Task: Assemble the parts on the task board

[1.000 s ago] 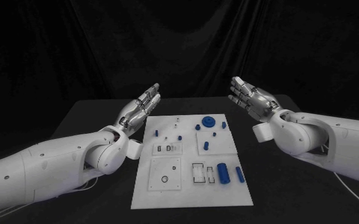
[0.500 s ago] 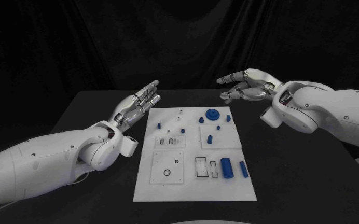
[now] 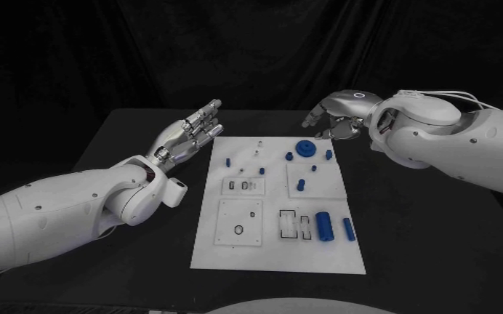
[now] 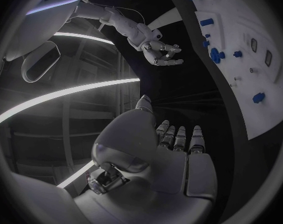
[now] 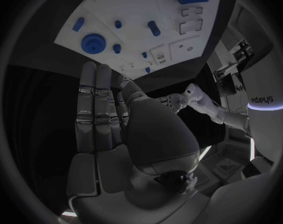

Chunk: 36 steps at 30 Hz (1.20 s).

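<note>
The white task board (image 3: 275,254) lies in the middle of the black table. On it sit blue parts: a round disc (image 3: 303,149) near the far edge, small pegs (image 3: 301,184) behind the middle, and two cylinders (image 3: 324,227) at the near right. My left hand (image 3: 194,134) hovers left of the board's far corner, fingers straight and apart, holding nothing. My right hand (image 3: 337,119) hangs palm down near the far right corner, beyond the disc, and holds nothing. The right wrist view shows that hand (image 5: 101,119) just beyond the board's far edge and the disc (image 5: 92,43).
Bare black table (image 3: 126,168) surrounds the board on both sides. A black curtain closes off the back. In the left wrist view my left hand (image 4: 172,144) is beside the board (image 4: 240,94), with the right hand (image 4: 160,52) farther off.
My right hand has turned from palm-sideways to palm-down and swung in near the board's far right corner. The left hand stays raised and open. The head camera has shifted slightly.
</note>
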Each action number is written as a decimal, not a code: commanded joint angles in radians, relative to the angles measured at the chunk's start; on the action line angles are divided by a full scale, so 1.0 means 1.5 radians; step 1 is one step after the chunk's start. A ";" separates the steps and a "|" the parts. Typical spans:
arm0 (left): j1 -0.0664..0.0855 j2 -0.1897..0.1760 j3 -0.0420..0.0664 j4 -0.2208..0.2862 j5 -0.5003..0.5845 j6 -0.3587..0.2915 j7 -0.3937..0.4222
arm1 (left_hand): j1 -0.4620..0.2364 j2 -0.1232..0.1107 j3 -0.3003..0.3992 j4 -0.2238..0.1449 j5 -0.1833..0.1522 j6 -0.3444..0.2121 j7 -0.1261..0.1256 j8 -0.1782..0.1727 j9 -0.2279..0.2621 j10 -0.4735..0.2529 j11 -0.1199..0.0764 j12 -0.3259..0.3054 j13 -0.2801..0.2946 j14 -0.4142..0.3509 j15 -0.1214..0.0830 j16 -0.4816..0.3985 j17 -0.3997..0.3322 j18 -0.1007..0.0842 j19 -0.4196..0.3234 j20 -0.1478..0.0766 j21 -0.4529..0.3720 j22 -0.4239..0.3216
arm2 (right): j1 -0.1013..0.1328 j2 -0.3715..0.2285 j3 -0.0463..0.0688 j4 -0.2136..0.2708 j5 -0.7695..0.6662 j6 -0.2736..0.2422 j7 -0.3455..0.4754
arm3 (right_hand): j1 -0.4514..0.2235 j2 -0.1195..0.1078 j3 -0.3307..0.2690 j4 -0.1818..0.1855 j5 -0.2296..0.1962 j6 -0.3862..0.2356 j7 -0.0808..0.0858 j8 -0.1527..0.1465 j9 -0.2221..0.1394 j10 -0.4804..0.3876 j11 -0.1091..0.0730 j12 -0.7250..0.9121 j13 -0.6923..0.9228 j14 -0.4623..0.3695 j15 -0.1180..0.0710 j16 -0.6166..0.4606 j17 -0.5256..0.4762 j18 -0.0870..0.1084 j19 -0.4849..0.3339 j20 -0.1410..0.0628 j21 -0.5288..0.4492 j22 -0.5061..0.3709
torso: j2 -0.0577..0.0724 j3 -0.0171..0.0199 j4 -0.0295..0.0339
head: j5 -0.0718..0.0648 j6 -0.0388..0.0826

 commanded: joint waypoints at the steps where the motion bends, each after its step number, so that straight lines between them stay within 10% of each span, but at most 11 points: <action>1: 0.004 0.000 0.001 0.000 -0.019 0.001 0.078 | 0.008 -0.001 0.006 0.000 0.007 0.007 -0.001 0.004 0.001 0.000 0.004 -0.004 -0.001 0.000 0.000 -0.004 -0.001 0.012 0.000 0.005 -0.002 -0.001 | 0.002 0.003 0.001 0.001 -0.134 0.022 -0.050 | -0.015 -0.003 0.013 0.002 -0.008 -0.003 0.001 -0.002 0.000 0.017 -0.004 -0.007 0.000 0.018 -0.007 0.088 0.066 0.002 0.012 -0.005 0.046 0.037 | 0.015 -0.0065 0.0102 | 0.002 0.002; 6: 0.006 -0.003 0.001 0.001 -0.019 0.002 0.077 | 0.010 -0.001 0.007 0.000 0.011 0.007 0.000 0.004 0.001 0.000 0.005 -0.004 -0.001 0.000 -0.003 -0.004 -0.001 0.012 0.000 0.005 -0.002 -0.001 | 0.002 0.013 0.001 -0.003 -0.148 0.025 -0.048 | -0.040 -0.021 0.049 0.017 -0.023 -0.004 0.007 -0.001 0.000 0.044 -0.004 -0.026 0.000 -0.012 -0.017 0.321 0.280 -0.015 -0.002 -0.010 0.252 0.266 | 0.029 -0.0099 0.0224 | -0.011 0.006; 12: 0.006 -0.005 0.000 0.003 -0.019 0.004 0.078 | 0.016 0.000 0.008 0.000 0.020 0.006 -0.006 0.004 0.001 0.000 0.005 -0.004 -0.001 0.000 -0.004 -0.004 -0.001 0.012 0.000 0.006 -0.002 -0.001 | 0.000 0.026 0.001 -0.012 -0.152 0.029 -0.040 | -0.047 -0.032 0.055 0.026 -0.042 -0.013 0.018 -0.003 -0.002 0.057 -0.009 -0.027 0.001 -0.006 -0.017 0.389 0.343 -0.022 -0.003 -0.012 0.325 0.357 | 0.035 -0.0100 0.0266 | -0.022 0.004; 21: 0.007 -0.004 0.000 0.003 -0.019 0.009 0.079 | 0.024 0.002 0.010 0.000 0.033 0.008 -0.011 0.004 0.001 0.000 0.007 -0.004 -0.001 0.000 -0.001 -0.004 -0.001 0.012 0.000 0.009 -0.002 -0.001 | -0.017 0.046 0.001 -0.036 -0.154 0.024 -0.024 | -0.053 -0.039 0.059 0.041 -0.056 0.005 0.039 0.002 0.000 0.076 -0.007 -0.026 0.001 0.001 -0.017 0.430 0.381 -0.027 -0.002 -0.012 0.375 0.420 | 0.051 -0.0088 0.0429 | -0.039 0.005; 36: 0.007 -0.001 0.000 0.002 -0.019 0.016 0.080 | 0.028 0.002 0.010 0.001 0.039 0.008 -0.022 0.004 0.001 0.000 0.012 -0.004 -0.001 0.000 0.001 -0.004 -0.001 0.012 0.000 0.011 -0.002 -0.001 | -0.037 0.068 0.001 -0.067 -0.146 0.049 -0.008 | -0.037 -0.043 0.088 0.038 0.001 0.032 0.050 0.001 0.000 0.076 -0.005 -0.033 -0.001 -0.013 -0.015 0.421 0.364 -0.024 -0.025 -0.009 0.376 0.429 | 0.068 -0.0090 0.0457 | -0.046 0.018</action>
